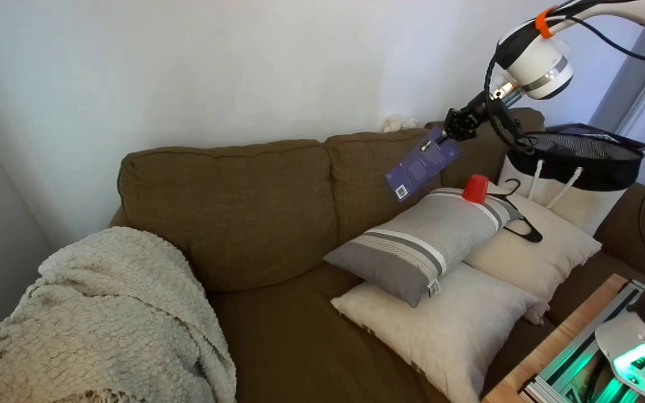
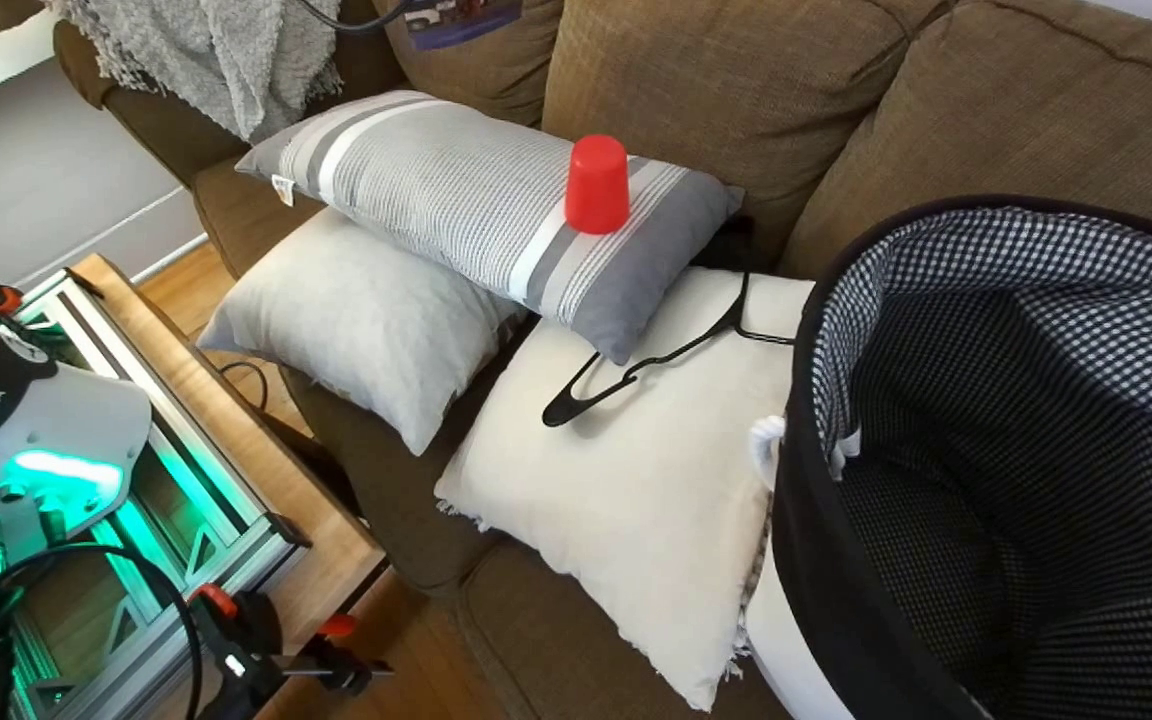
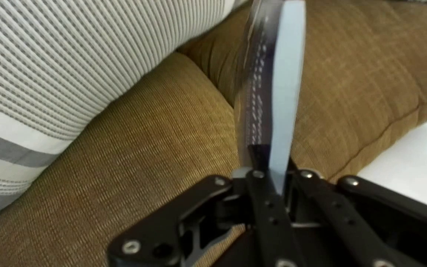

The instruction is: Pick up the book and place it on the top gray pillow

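- Holding the purple book (image 1: 419, 169) by its top end, with the 2 jaws of the gripper (image 3: 277, 163) clamped tight on it.
- Hanging the purple book in the air, tilted, down and left from the jaws in an exterior view, with small white writing and 1 square code showing.
- Poking out past the jaws in the wrist view, showing a pale edge, with the dark cover left of it.
- Lower than the jaws, with a gap below the purple book: the plump gray pillow (image 1: 423, 229), with stripes near its 2 ends.
- Below and a bit right of the jaws, on 1 striped end of the plump gray pillow: a red cup (image 1: 475, 189), upside down.
- Farther right and lower than the jaws: a black clothes hanger (image 1: 534, 236) on a fringed cream pillow (image 1: 560, 249).
- Well below the jaws, partly under the plump gray pillow: an off-white pillow (image 1: 440, 330).
- Right of the jaws: a black and white laundry basket (image 1: 613, 176) with rope handles.
- Behind the jaws: the brown couch (image 1: 233, 212).
- Far down and left of the jaws: a fluffy cream blanket (image 1: 126, 313).
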Controlling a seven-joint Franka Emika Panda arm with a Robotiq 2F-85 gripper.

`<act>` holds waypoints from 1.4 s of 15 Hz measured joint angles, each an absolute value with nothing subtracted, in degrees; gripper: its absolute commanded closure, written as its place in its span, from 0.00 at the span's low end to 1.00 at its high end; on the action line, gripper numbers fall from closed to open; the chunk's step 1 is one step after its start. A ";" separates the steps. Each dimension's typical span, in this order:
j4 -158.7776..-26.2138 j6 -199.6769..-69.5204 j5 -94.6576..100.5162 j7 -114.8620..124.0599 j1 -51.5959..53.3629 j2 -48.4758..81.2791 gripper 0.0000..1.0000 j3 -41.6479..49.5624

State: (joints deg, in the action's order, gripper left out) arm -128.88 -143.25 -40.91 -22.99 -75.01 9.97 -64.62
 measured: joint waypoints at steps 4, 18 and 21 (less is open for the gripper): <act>-128.13 -139.02 -36.01 -23.07 -66.64 8.32 0.97 -55.69; -122.92 -98.17 -42.31 -64.64 -36.84 5.97 0.97 -8.84; -124.60 -96.85 -46.24 -69.00 -31.23 8.08 0.97 -1.34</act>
